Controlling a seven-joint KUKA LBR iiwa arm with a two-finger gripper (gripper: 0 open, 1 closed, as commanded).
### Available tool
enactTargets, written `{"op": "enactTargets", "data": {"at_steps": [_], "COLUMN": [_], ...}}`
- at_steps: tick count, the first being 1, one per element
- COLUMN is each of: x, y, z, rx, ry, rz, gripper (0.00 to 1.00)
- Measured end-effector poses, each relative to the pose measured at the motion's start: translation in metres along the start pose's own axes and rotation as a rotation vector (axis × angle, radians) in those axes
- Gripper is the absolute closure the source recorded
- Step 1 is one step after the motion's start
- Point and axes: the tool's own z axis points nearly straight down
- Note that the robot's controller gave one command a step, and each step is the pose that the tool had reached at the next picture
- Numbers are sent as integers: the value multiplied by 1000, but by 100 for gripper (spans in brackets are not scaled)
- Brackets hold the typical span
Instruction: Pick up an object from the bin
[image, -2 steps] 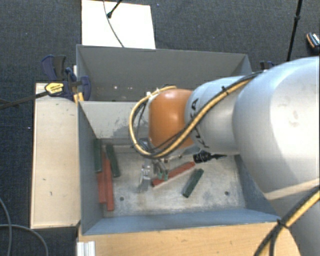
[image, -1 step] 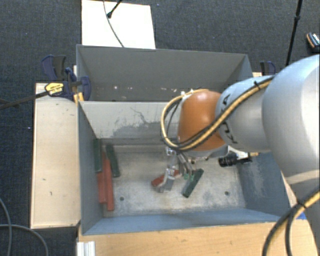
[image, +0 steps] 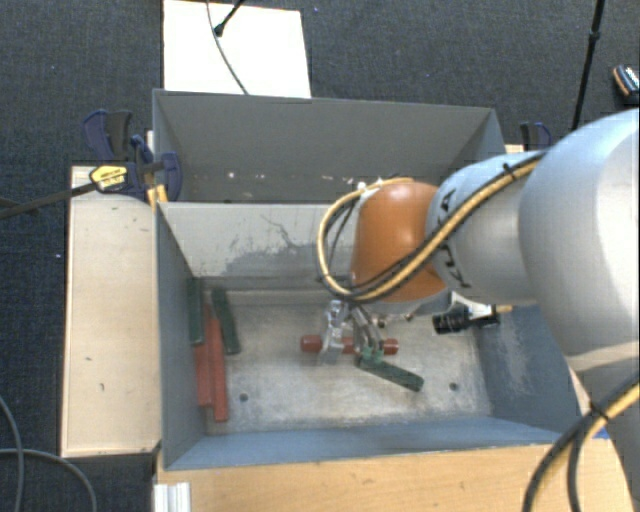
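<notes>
Camera view, centre of frame: gripper (image: 348, 335) sits low over a short red rectangular bar (image: 312, 345) on the floor of the grey metal bin (image: 300, 400). Red ends poke out left & right of it, prob. one piece. Can't tell how far the tool's open, nor whether it has hold of anything. Bar looks small, matte, straight-edged. I'd judge it stiff, light, not fragile, w/ flat sides that shouldn't slip much. You'd want to take it across the narrow width, approx. mid-length, so it won't swing. Watch the dark green flat stick (image: 392, 374) just lower right, angled, maybe touching; it could get nipped too.
</notes>
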Motion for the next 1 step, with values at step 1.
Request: {"op": "enactTargets", "data": {"at_steps": [1], "x": [22], "y": [-12], "z": [-152], "rx": [-1], "ry": [-9], "rz": [-162], "gripper": [100]}}
